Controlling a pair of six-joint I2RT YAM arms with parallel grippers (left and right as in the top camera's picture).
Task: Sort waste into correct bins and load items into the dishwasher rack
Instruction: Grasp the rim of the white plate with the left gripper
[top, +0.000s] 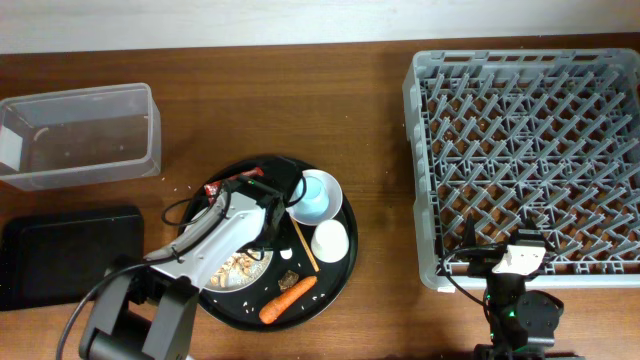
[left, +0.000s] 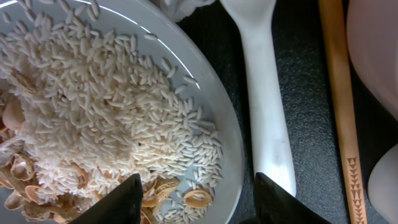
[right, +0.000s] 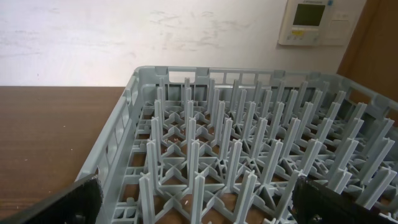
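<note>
Bins lie at the far left of the worktop (top: 370, 110): a clear tub (top: 80, 135) at the back and a flat black tray (top: 70, 250) in front of it, the two apart.

Right of them is a round black tray (top: 340, 272) that carries everything else. A red-and-white wrapper (top: 218, 186) lies at its back left edge. Toward the front left, a white plate (left: 214, 112) holds a heap of rice (left: 112, 106) with brown scraps (left: 25, 180) along one side.

The left claw (left: 196, 202) hangs low over the plate's right rim. It is partly open and grips nothing, with one finger above the rice and the other above the handle of a white fork (left: 267, 112). The fork lies on the round tray just beside the plate, and a wooden stick (left: 339, 93) lies right of it.

Further right, a light-blue cup (top: 314, 197) sits in a small white bowl (top: 335, 185) at the back. A cream cup (top: 330, 240) is in front of them. A carrot (top: 288, 298) lies at the tray's front edge among a few loose grains.

On the right side of the worktop stands the grey rack (top: 530, 150), with bare pegs. The right claw (right: 199, 208) hovers at its near edge, fingers wide apart and holding nothing.
</note>
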